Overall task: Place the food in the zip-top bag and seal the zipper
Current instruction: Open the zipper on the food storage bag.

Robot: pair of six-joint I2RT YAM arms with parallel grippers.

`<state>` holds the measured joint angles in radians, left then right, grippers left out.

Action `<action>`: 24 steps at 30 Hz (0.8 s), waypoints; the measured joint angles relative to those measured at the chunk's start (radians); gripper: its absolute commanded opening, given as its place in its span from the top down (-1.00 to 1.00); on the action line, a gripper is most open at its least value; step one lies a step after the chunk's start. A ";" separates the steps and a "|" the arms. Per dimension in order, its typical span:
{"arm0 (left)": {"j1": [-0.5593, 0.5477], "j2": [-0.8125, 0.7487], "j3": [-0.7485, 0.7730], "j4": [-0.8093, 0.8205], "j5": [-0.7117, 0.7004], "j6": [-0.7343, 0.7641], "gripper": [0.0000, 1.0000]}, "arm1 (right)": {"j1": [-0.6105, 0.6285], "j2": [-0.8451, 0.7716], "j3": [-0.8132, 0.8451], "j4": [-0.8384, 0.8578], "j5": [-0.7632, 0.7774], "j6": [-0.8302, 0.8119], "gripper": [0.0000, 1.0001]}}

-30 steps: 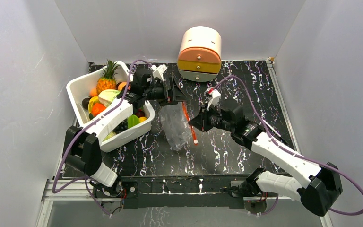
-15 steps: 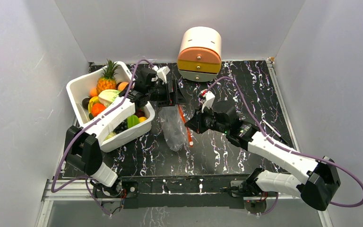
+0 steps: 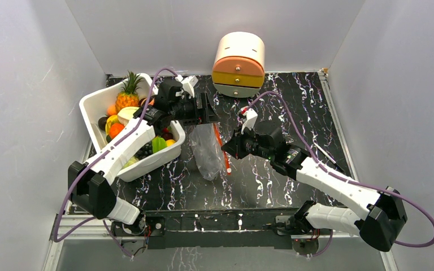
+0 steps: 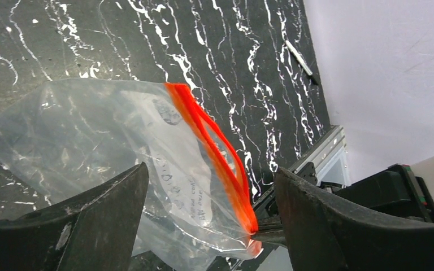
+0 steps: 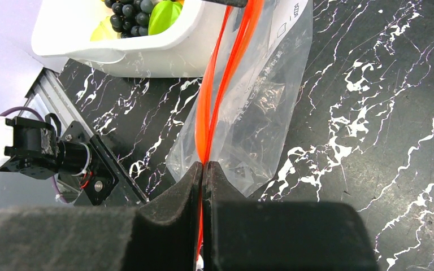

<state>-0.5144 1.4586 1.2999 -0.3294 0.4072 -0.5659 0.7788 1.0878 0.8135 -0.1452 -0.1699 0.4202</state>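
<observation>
Over tabletop (image 3: 294, 113), we hold empty zip-top bag (image 3: 206, 155) by zipper (image 5: 207, 141): right pincer (image 5: 203, 169) clamped on strip, left pincer (image 4: 210, 172) gaping, gripping nothing. Best now: left takes one lip only, spreads mouth gently.

zip-top bag (image 3: 205, 151): we see it clear, crinkled, empty, slack over the counter (image 3: 271, 180) | zipper (image 4: 209, 152): red-orange, strips parted, pinched partway along in the right fingers (image 5: 172, 197) | food (image 3: 127, 116): we find it heaped in the white tub (image 3: 147, 164), left of the bag
</observation>
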 measured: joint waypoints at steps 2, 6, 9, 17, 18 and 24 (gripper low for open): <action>0.000 0.000 0.002 -0.015 -0.018 0.008 -0.50 | 0.000 0.000 0.000 0.000 0.000 0.000 1.00; -0.001 0.000 0.002 -0.035 -0.053 0.020 -0.32 | 0.000 0.000 0.000 0.000 0.000 0.001 1.00; -0.002 0.000 0.002 -0.040 -0.069 0.029 -0.30 | 0.000 -0.001 0.000 0.000 0.000 0.001 1.00; -0.006 0.000 -0.008 -0.029 -0.089 0.034 -0.07 | 0.000 -0.001 0.000 0.000 0.003 0.004 1.00; -0.006 0.000 -0.011 -0.026 -0.090 0.034 -0.03 | 0.000 -0.001 0.000 0.000 0.003 0.004 1.00; -0.007 0.001 -0.031 0.008 -0.087 0.025 0.52 | 0.000 -0.001 0.000 0.000 0.007 0.004 1.00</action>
<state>-0.5213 1.4593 1.2690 -0.3214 0.3202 -0.5407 0.7792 1.0870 0.8135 -0.1455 -0.1631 0.4244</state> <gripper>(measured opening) 0.385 0.009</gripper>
